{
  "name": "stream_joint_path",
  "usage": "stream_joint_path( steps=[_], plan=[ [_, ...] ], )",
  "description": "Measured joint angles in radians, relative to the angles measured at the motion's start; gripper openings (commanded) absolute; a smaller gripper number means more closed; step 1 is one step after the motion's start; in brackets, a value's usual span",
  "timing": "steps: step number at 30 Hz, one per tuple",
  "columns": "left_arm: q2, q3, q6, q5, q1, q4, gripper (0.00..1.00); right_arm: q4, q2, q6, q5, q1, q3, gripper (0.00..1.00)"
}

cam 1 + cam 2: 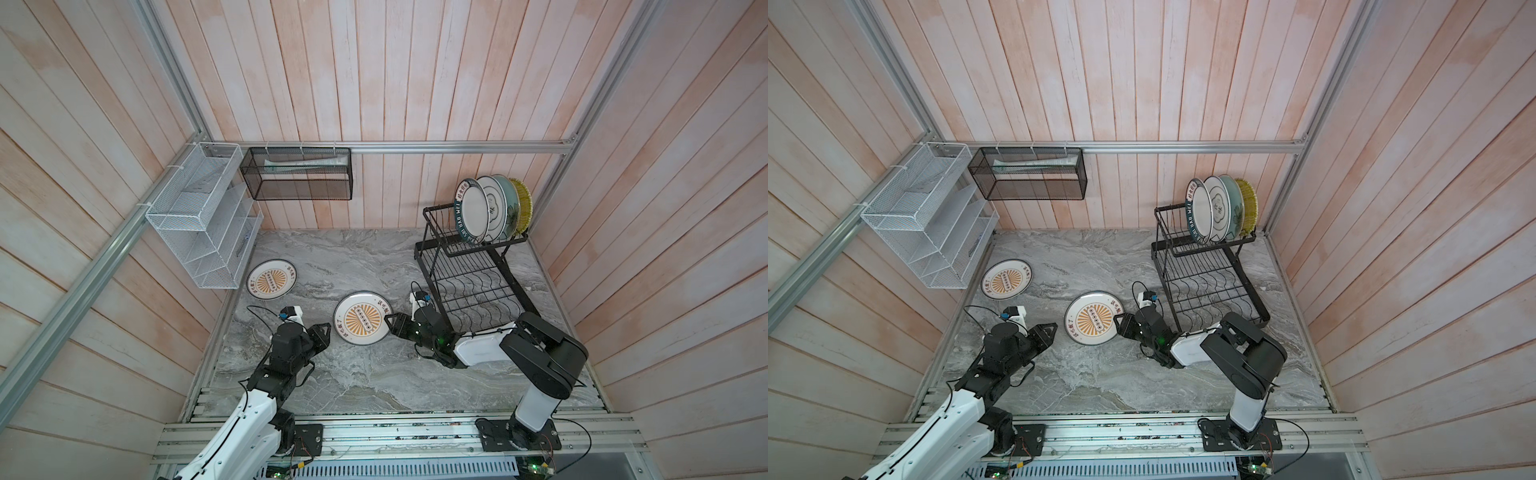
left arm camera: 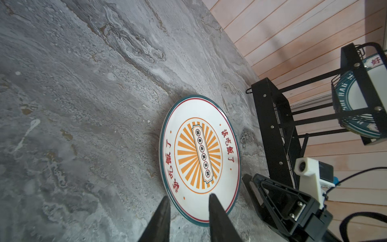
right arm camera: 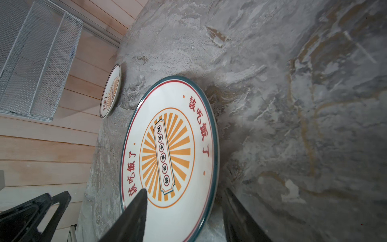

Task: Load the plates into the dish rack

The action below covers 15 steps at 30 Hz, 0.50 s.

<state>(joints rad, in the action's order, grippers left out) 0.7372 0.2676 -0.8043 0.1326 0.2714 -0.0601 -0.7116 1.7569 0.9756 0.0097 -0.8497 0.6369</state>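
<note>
Four plates (image 1: 492,208) stand on edge in the upper basket of the dish rack (image 1: 432,245); its lower tray holds none. Two sunburst plates lie face up on the desk (image 1: 374,374). The far plate (image 1: 272,279) is beside the white mesh shelf (image 1: 199,232), and the near plate (image 1: 363,318) is mid-desk, just short of the rack. The right gripper (image 1: 389,325) is spread and straddles the near plate's rim on the rack side, one finger over the face and one beside the edge, with no pinch evident. The left gripper (image 1: 328,332) is slightly parted and empty, just beside the opposite rim. Assessment: the plate is rigid and glazed, likely slippery, fairly heavy and breakable. The rim is the only purchase, so a deep, firm bite is advised. Clearance: the desk is open toward the arm bases, but the rack frame stands close beside the right wrist.
</note>
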Motion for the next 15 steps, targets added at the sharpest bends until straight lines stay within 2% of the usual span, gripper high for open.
stream_joint_path(
  steps=[15],
  plan=[
    [0.017, 0.026, 0.042, 0.021, 0.0, -0.015, 0.33, -0.045, 0.115, 0.035, -0.126, 0.028, 0.044, 0.54]
  ],
)
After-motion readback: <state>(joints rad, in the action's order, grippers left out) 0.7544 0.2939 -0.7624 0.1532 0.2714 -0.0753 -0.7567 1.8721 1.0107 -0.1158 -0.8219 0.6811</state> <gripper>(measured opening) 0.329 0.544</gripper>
